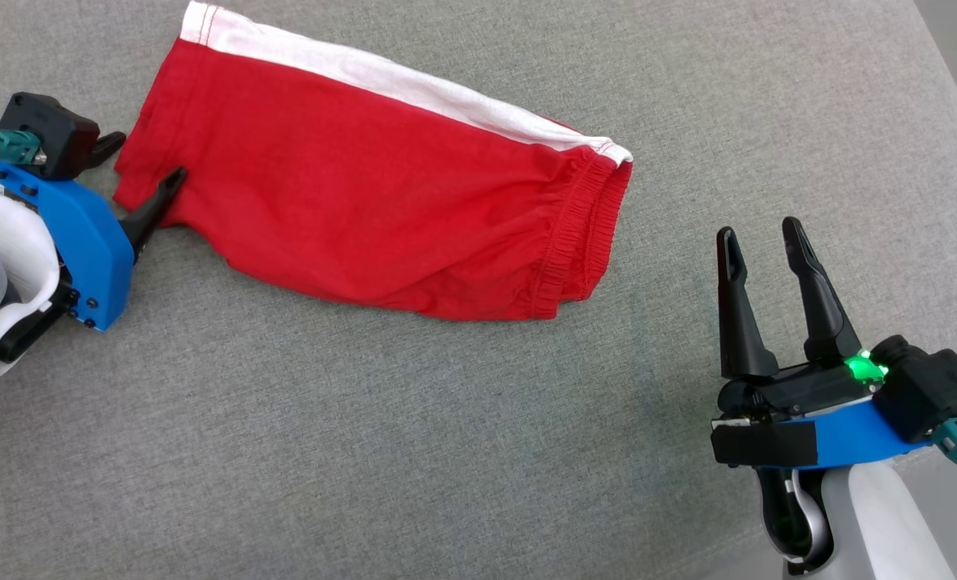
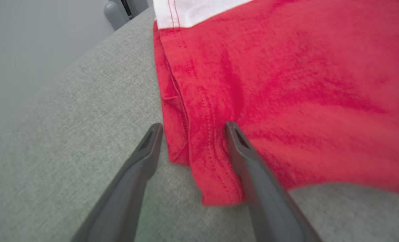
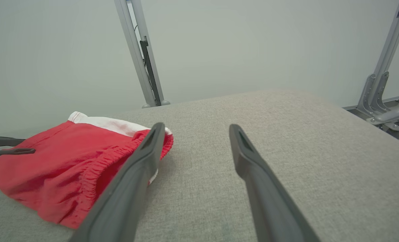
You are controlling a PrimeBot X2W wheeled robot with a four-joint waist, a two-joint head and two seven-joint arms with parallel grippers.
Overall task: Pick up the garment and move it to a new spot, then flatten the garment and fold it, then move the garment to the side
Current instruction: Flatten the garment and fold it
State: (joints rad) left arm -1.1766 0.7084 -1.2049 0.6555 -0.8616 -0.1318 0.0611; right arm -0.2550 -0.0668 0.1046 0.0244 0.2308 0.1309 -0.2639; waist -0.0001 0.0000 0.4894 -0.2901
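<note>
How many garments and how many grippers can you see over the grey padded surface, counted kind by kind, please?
Garments: 1, the red shorts
Grippers: 2, the left gripper and the right gripper, both open
Total: 3

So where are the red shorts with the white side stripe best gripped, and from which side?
Probably the stacked leg-hem corner of the red white-striped fabric shorts, from the robot's left, low along the grey cloth surface. The layers end there in a free edge, and the open left claw straddles it.
</note>
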